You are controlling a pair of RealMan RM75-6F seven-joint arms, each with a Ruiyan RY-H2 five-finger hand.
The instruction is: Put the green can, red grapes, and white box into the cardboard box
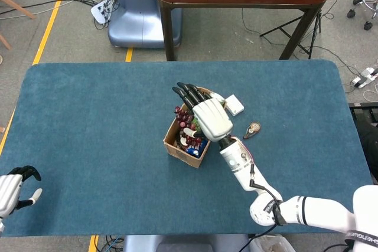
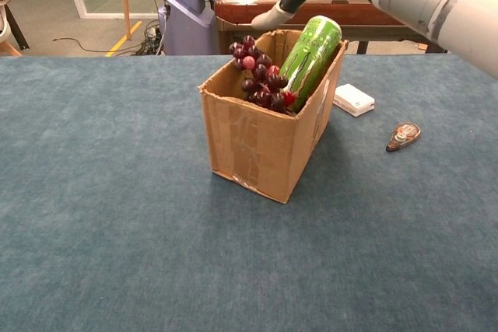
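one cardboard box (image 2: 261,141) holds one green can (image 2: 311,56) leaning and one bunch of red grapes (image 2: 261,79). one white box (image 2: 353,99) lies beside it on the blue table (image 2: 117,231). right hand (image 1: 207,113) hovers above, released, fingers spread; left hand (image 1: 12,190) empty too.

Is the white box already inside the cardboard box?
No, the white box lies on the table to the right of the cardboard box, apart from it.

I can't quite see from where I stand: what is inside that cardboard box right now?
The cardboard box holds a green can leaning on its wall and red grapes beside it. In the head view the right hand covers much of the opening, so what lies beneath is unclear.
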